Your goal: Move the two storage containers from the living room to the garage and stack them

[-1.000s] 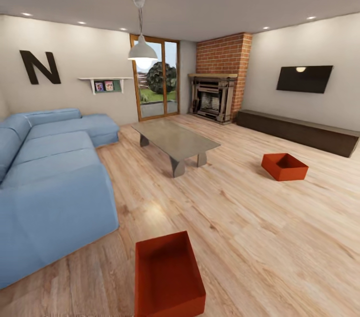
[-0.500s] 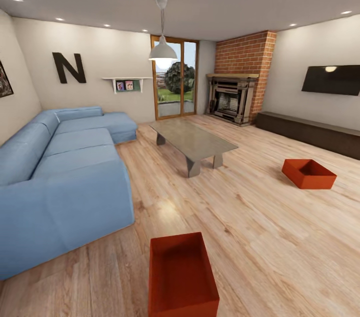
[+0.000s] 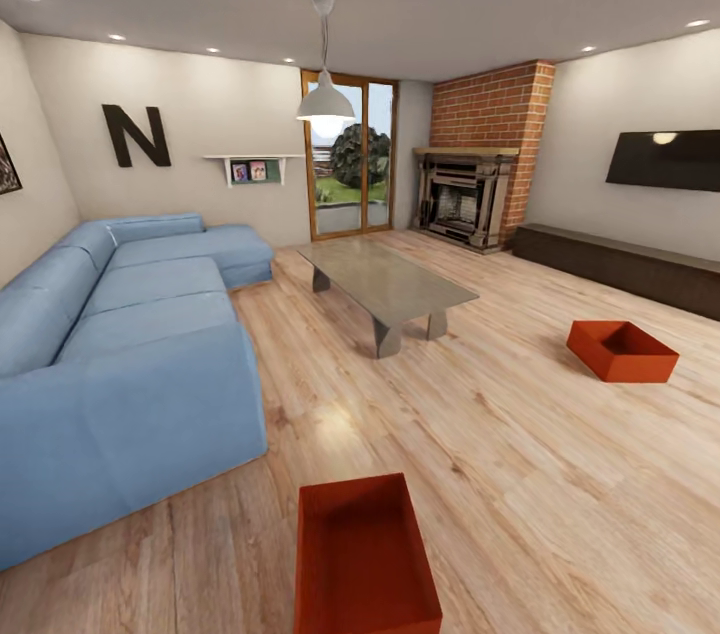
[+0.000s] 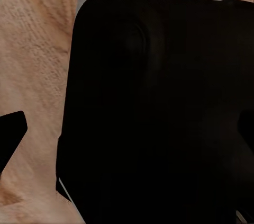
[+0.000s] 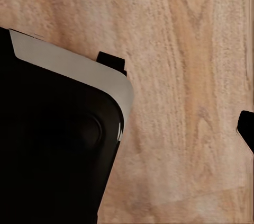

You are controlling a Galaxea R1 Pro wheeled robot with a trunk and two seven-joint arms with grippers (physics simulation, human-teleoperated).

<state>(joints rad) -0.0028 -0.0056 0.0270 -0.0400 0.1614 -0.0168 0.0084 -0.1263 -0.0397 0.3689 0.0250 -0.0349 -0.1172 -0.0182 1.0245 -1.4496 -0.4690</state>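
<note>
Two red-orange open-topped bins with plain tapered walls, both on light wood planks. Nearer container at bottom centre of the head view, just right of the blue sofa; farther container at mid right, well apart, to the right of the grey low table. Finger state of either gripper: open.

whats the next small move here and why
Probably roll forward to the near container and tilt the head down. It sits empty and upright on the wood floor straight ahead; the far container lies off to the right of the grey table.
</note>
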